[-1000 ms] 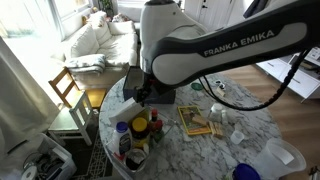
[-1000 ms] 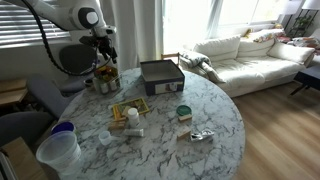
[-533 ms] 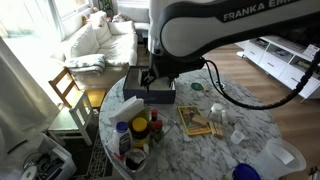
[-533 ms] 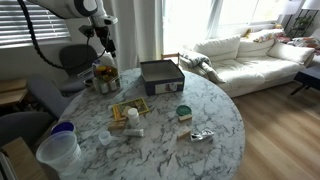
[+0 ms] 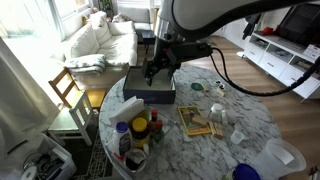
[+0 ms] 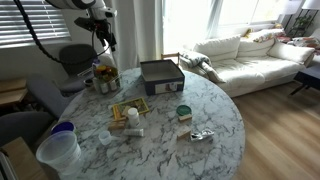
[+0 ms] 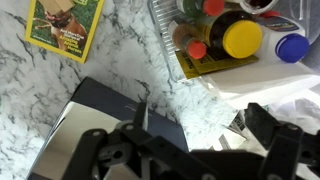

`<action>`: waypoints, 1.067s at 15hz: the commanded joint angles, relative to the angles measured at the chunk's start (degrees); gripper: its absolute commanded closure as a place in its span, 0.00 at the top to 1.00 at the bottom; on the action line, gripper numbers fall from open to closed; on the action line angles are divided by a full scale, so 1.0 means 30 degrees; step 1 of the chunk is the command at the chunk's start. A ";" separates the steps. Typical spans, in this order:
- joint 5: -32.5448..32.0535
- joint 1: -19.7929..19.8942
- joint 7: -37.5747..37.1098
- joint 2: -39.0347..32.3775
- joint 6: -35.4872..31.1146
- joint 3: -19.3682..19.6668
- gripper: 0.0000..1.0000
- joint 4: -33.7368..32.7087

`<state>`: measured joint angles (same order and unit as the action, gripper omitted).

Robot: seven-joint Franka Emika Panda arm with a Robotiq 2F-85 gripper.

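My gripper (image 5: pixel 151 74) hangs open and empty in the air, above the gap between a dark grey box (image 5: pixel 150 89) and a wire basket (image 5: pixel 112 150) of bottles and jars. In an exterior view the gripper (image 6: pixel 104 42) stands well above the basket (image 6: pixel 105 79). The wrist view looks straight down: the gripper (image 7: pixel 185 140) frames bare marble, with the grey box (image 7: pixel 100 120) at lower left and the basket (image 7: pixel 165 25) with a yellow-capped bottle (image 7: pixel 242 38) at upper right. Nothing is between the fingers (image 7: pixel 95 150).
A green and yellow book (image 5: pixel 195 121) lies on the round marble table (image 6: pixel 220 120). A small green tin (image 6: pixel 184 112), a crumpled wrapper (image 6: pixel 201 135) and a plastic tub with a blue lid (image 6: pixel 60 146) also sit there. A wooden chair (image 5: pixel 68 88) and a sofa (image 6: pixel 250 55) stand beyond.
The arm has lifted the open gripper up and away from the basket of bottles. Nothing on the table has moved.
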<state>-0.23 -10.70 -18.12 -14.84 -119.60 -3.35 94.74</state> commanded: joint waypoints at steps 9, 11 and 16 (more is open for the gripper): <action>0.3182 0.1538 1.2165 0.2845 0.0230 -0.1342 1.00 0.3035; 0.3803 0.1681 1.3806 0.3210 0.0309 -0.1345 1.00 0.3410; 0.3628 0.1534 1.3275 0.2740 0.0149 -0.1183 1.00 0.2789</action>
